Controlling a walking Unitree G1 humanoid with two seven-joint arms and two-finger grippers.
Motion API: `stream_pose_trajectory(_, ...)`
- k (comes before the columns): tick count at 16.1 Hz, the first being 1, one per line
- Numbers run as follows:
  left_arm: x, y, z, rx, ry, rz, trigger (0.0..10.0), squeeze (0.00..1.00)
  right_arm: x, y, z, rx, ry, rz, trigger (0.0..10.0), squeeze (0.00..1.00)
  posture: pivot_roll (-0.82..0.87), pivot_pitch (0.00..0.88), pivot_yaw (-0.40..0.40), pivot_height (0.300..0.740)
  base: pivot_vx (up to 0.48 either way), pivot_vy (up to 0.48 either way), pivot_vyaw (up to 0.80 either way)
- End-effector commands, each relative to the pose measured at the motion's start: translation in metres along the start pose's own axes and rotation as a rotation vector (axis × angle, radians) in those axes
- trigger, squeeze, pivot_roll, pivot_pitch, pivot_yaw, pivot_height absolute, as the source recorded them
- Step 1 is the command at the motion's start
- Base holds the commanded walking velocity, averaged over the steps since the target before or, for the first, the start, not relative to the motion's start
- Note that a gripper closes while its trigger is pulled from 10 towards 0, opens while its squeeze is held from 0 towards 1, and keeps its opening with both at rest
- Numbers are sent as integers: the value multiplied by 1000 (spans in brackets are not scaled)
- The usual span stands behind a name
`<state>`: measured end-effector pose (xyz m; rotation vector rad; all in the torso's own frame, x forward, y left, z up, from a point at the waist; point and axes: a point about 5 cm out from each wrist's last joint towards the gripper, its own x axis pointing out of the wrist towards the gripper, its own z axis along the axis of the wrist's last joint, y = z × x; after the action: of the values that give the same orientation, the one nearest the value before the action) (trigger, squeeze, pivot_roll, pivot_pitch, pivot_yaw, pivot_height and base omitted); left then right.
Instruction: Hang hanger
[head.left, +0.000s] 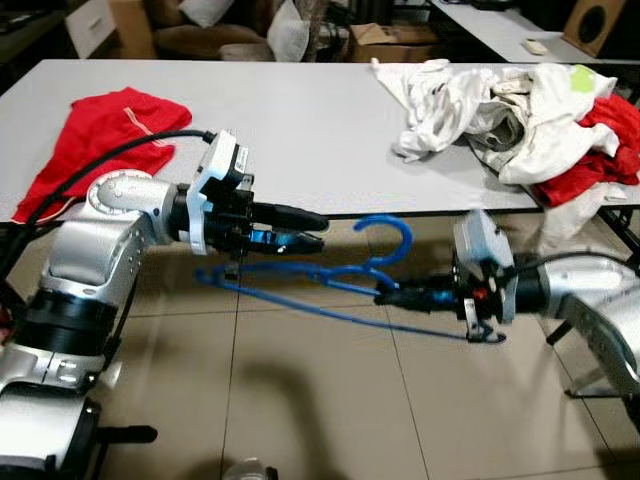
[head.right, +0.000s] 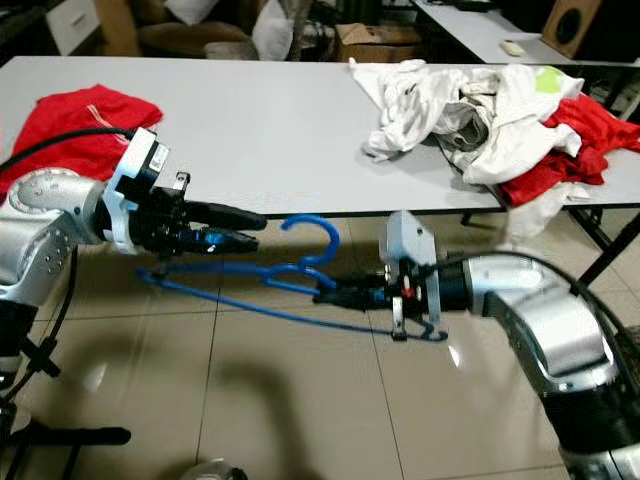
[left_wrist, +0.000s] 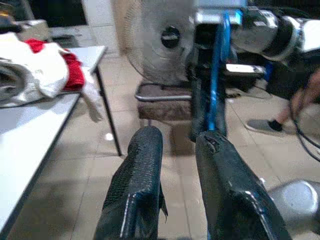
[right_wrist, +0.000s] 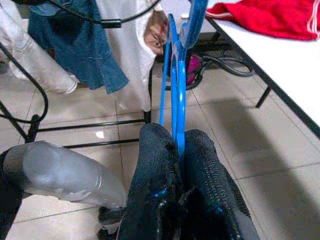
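Blue hanger held in mid-air below the near edge of the table.

The right gripper (head.left: 385, 296) was clamped on the blue hanger (head.left: 330, 290) near the base of its hook. The left gripper (head.left: 305, 228) sat at the hanger's opposite shoulder with fingers (left_wrist: 137, 190) parted; contact there appeared absent, though the view was unclear. The hanger lay roughly level, long axis parallel to the table (head.left: 300, 130) edge, hook rising towards that edge. It likely handles as light, thin, springy and slippery; grip beside the hook.
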<state>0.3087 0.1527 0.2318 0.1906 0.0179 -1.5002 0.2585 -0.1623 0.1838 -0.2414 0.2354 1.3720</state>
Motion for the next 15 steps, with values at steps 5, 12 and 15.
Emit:
stream_pose_trajectory(5,-17,4,-38,-80,-55,660,10000,0,1,15,-38,243,-99,-498,0,0,-139,0,-21,740,0,0,0)
stream_pose_trajectory(12,-11,-30,-98,-150,102,1089,10000,0,7,29,-76,500,-156,-1075,10000,0,-149,1,10,740,0,94,0)
stream_pose_trajectory(15,-5,-39,-103,-159,124,1152,10000,0,11,34,-71,510,-226,-1193,10000,0,-155,0,6,740,0,345,0)
